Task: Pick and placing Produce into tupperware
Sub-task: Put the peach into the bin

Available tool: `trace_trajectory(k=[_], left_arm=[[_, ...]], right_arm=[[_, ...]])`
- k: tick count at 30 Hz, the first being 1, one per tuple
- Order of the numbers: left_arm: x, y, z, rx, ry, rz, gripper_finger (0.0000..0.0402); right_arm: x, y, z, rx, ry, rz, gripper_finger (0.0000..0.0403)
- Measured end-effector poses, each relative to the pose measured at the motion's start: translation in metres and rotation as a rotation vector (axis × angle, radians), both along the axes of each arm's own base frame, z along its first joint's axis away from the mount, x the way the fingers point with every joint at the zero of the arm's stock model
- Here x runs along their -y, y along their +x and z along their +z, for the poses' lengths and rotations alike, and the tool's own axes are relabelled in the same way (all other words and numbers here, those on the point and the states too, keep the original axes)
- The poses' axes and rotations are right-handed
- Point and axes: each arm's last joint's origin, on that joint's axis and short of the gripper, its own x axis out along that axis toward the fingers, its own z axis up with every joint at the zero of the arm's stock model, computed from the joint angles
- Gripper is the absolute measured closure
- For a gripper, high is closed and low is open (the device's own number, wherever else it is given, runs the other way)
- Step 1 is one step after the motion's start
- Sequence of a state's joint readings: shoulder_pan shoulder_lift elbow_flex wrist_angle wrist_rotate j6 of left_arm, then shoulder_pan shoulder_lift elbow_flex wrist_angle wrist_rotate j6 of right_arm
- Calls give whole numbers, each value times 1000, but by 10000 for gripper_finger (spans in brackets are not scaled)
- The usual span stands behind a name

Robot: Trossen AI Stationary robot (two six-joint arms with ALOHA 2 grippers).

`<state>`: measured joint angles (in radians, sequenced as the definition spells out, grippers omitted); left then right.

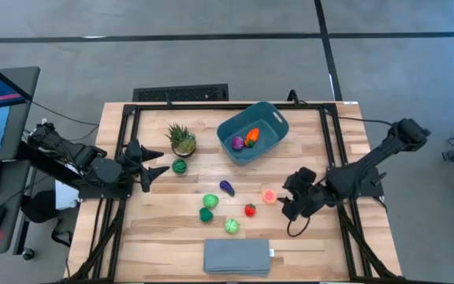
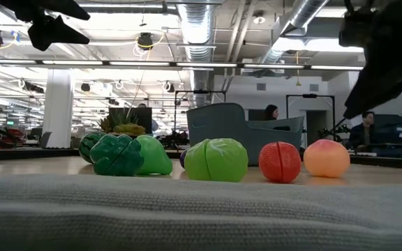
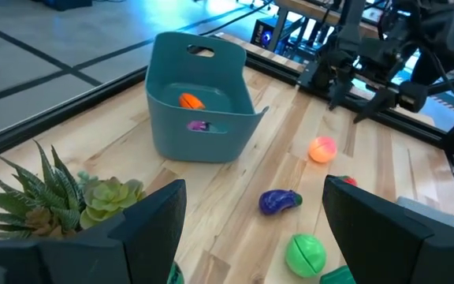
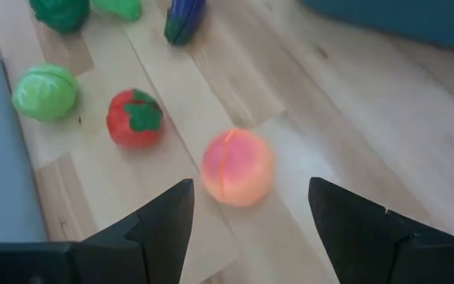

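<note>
Produce is split between bin and table. The teal tupperware sits at about one o'clock from the table's centre and already holds an orange carrot and a purple piece. Loose on the wood are a dark green piece at ten o'clock beside the potted plant, an eggplant near the centre, a strawberry and a peach toward four o'clock, and three green pieces toward six o'clock, above the grey slab.

The step in hand looks like the approach for the next pick. The right gripper hangs at four o'clock, just beside the peach; its fingers stand apart and hold nothing, and its wrist view frames the peach between them. The left gripper waits at nine o'clock, fingers likewise spread and empty, near the dark green piece.

The next move probably calls for the right gripper to drop straight over the peach, close across its round middle without rolling it into the strawberry, then carry it toward one o'clock and release over the bin.
</note>
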<state>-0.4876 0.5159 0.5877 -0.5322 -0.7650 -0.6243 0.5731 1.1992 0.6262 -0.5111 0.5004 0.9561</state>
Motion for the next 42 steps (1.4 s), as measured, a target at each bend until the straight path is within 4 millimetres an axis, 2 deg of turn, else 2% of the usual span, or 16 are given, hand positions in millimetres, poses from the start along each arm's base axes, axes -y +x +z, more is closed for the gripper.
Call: trace_trajectory(k=[6, 19, 29, 42], left_arm=[[0, 0, 0, -2, 1, 0, 116], [0, -1, -1, -17, 15, -2, 116], [-1, -1, -3, -38, 28, -2, 116], [-1, -2, -4, -44, 32, -1, 116]], right_arm=[[-10, 7, -10, 9, 28, -9, 127], [-13, 13, -13, 32, 35, -7, 127], [-1, 20, -14, 19, 41, -64, 127], [19, 30, -15, -87, 253, -57, 132]])
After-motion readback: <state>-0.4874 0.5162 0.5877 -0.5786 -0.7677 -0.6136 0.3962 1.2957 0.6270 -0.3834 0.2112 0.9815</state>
